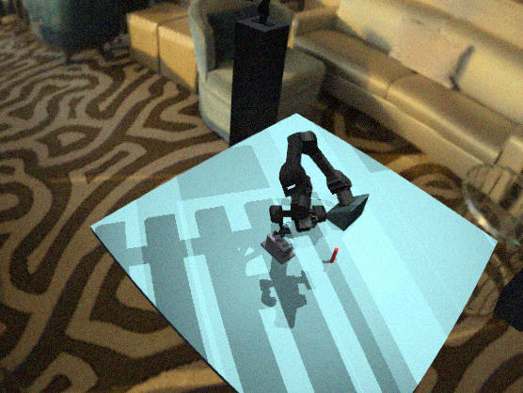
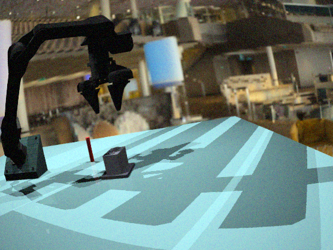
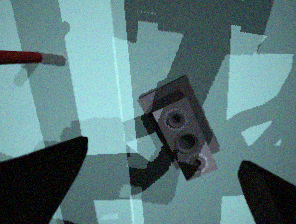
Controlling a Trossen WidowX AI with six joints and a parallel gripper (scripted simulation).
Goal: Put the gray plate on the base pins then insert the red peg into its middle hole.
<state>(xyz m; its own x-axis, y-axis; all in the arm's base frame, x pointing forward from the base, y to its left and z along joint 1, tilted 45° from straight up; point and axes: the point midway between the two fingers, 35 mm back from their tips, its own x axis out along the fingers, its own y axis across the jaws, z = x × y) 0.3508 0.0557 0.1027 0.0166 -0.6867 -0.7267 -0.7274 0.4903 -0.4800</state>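
Observation:
The gray plate [image 1: 278, 243] [image 2: 114, 158] [image 3: 179, 122] sits on the base [image 1: 285, 259] [image 2: 127, 171] and looks level. In the wrist view, its holes face up. My gripper [image 1: 295, 226] [image 2: 105, 106] [image 3: 163, 155] is open and empty. It hangs well above the plate, a little off to one side, with nothing between the fingers. The red peg [image 1: 334, 255] [image 2: 89, 149] [image 3: 20, 56] stands upright on the table, a short way from the base. It is clear of both the gripper and the plate.
The arm's dark mount [image 1: 348, 212] [image 2: 26, 161] stands on the table behind the peg. A tall dark pillar [image 1: 259, 70] rises just beyond the table's far corner. A glass side table [image 1: 494, 202] stands off the right edge.

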